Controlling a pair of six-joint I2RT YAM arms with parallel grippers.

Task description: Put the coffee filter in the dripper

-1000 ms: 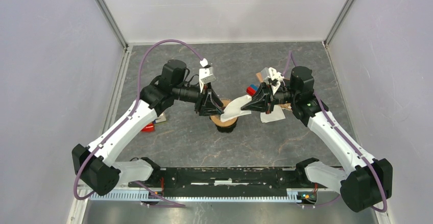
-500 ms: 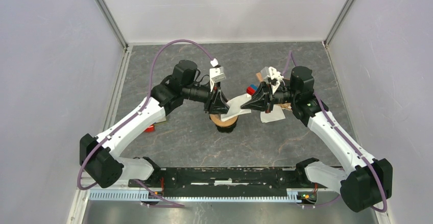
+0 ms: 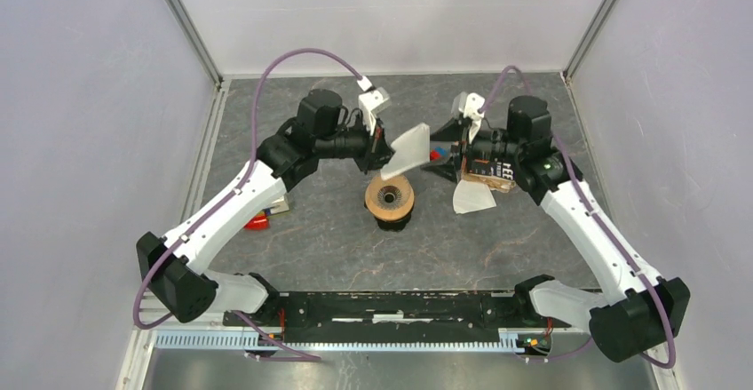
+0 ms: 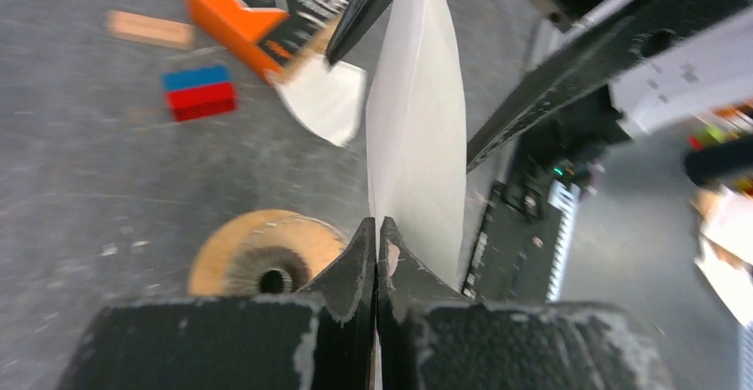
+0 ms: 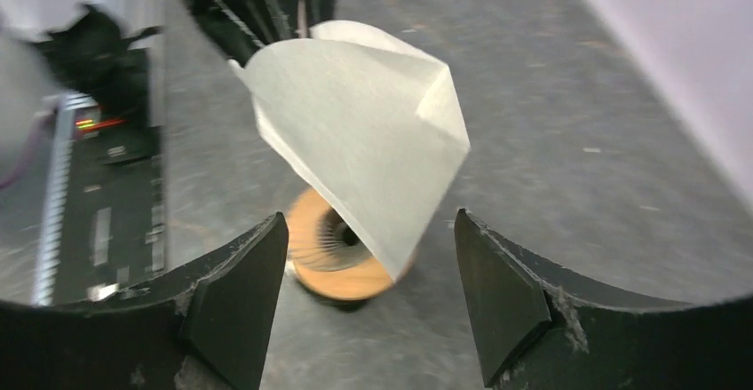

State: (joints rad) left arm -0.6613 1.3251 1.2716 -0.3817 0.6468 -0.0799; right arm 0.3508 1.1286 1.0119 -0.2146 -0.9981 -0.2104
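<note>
We hold the coffee filter [image 3: 410, 148] pinched in the left gripper [image 4: 376, 225], at 1 o'clock of the dripper [image 3: 390, 199], right gripper [image 5: 369, 215] wide and empty; next, we centre and lower it.

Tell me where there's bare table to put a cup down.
Free: the strip between the dripper and the black base rail, and along the back wall. Crowded: mid-table, where the left gripper holds the coffee filter near the dripper, beside the flat filter, orange box and block.
</note>
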